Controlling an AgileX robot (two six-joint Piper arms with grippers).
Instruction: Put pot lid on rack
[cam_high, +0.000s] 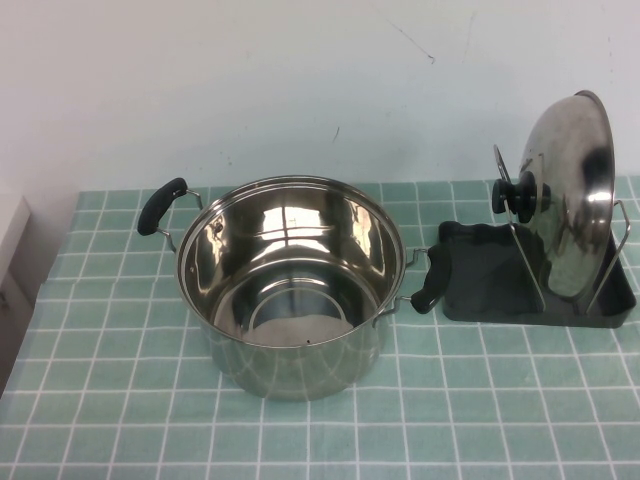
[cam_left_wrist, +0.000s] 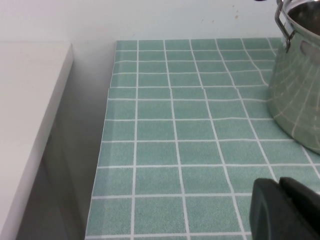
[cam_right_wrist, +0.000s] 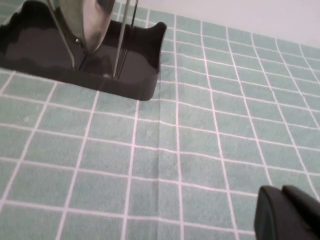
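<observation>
The shiny steel pot lid (cam_high: 570, 195) with its black knob (cam_high: 507, 195) stands on edge in the rack (cam_high: 480, 280), leaning against the silver wire loops (cam_high: 530, 262) at the right of the table. Its lower edge also shows in the right wrist view (cam_right_wrist: 87, 22), inside the dark tray (cam_right_wrist: 75, 67). My left gripper (cam_left_wrist: 280, 187) is shut and empty above the cloth, left of the pot. My right gripper (cam_right_wrist: 282, 192) is shut and empty above the cloth, away from the rack. Neither gripper shows in the high view.
A deep steel pot (cam_high: 290, 285) with two black handles (cam_high: 160, 205) stands open in the middle of the green checked cloth (cam_high: 100, 400); its wall shows in the left wrist view (cam_left_wrist: 297, 90). A white surface (cam_left_wrist: 25, 125) lies beyond the table's left edge.
</observation>
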